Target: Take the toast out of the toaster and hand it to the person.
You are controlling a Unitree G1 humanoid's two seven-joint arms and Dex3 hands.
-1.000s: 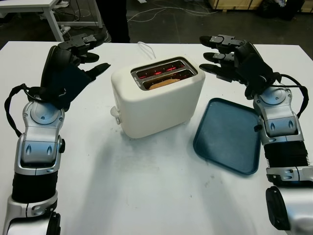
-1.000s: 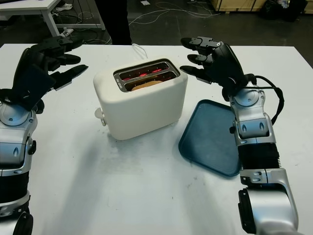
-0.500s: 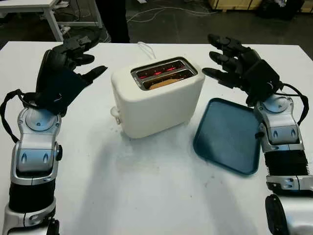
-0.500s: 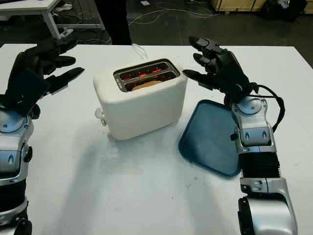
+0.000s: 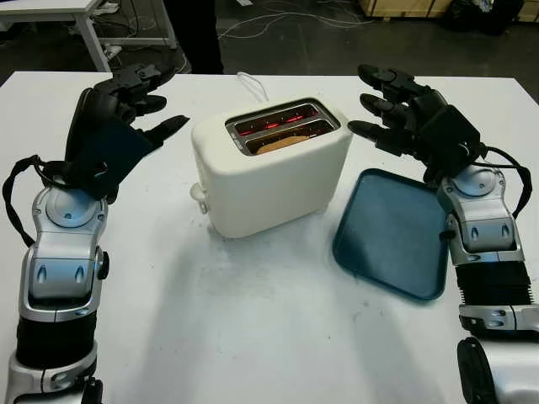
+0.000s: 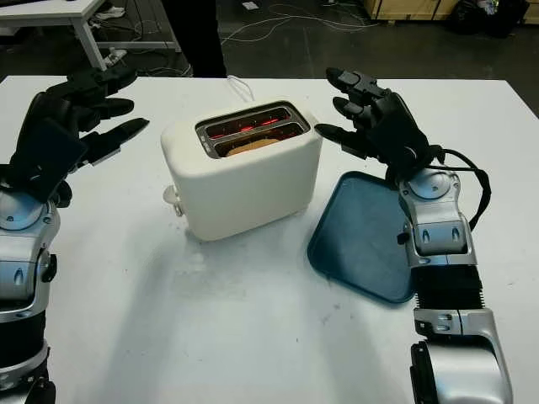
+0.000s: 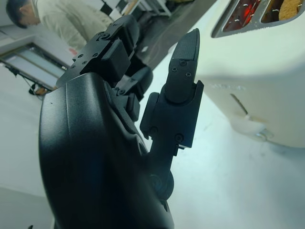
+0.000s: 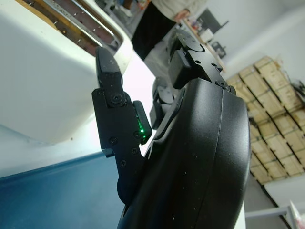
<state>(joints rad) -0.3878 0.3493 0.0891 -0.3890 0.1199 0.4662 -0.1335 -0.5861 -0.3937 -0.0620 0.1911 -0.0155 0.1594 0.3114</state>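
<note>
Desk (image 5: pixel 253 337) in white carries the cream toaster (image 5: pixel 274 181) and, just beside it, a blue tray (image 5: pixel 392 231). Left hand (image 5: pixel 126 105) and right hand (image 5: pixel 396 109) hover on either side of the toaster, both open and holding nothing. Toast (image 5: pixel 282 143) sits low in the near slot; the far slot's elements glow red, so reaching fingers may touch hot metal or crush the slice.

Head stereo pair looks down, sharing toaster (image 5: pixel 271 166); wrist cameras close behind each hand.
</note>
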